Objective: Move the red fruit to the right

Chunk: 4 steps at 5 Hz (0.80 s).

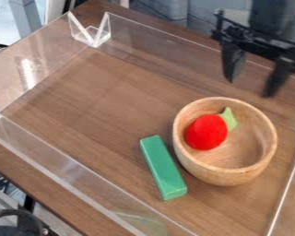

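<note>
Fruit (206, 132) seated in bowl (186, 160), left side in view. Gripper (256, 79) blurred, fingers parted, nothing grasped. If fingers are lowered off-centre, rim may be struck and bowl dragged (round fruit could be squeezed out, too).

1 fruit in 1 bowl
The fruit (206, 132) lay toward the left inside the bowl (245, 168); the block (164, 168) lay left of the bowl on the tabletop (88, 111).

Fruit (206, 132) bright red; block (162, 168) plain green; claw (264, 69) black.
</note>
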### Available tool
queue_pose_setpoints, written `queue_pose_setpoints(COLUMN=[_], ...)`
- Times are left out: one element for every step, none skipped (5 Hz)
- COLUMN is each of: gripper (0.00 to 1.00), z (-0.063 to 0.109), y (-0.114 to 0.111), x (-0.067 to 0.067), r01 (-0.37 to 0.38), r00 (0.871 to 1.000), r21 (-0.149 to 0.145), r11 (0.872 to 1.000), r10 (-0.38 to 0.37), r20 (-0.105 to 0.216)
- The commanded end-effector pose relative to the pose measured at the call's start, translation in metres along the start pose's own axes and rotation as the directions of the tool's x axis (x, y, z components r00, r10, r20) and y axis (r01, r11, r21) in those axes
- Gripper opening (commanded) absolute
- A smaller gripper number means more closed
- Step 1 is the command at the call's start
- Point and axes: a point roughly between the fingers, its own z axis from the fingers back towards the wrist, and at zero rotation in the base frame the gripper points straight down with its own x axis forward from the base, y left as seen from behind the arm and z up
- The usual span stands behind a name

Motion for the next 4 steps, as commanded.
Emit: queue_pose_setpoints(gripper=[0.0, 0.0, 0.0, 0.0], z=[0.002, -0.014, -0.03, -0.028], y=[0.014, 0.012, 0.003, 0.004], x=[-0.001, 0.005, 0.008, 0.006], r01=[0.048, 0.056, 0.074, 0.087], r00=[0.998, 0.998, 0.997, 0.996], r21=[-0.012, -0.016, -0.017, -0.017], r11=[0.999, 0.998, 0.997, 0.996], r10=[-0.048, -0.055, -0.074, -0.087], r20=[0.029, 0.019, 0.007, 0.003])
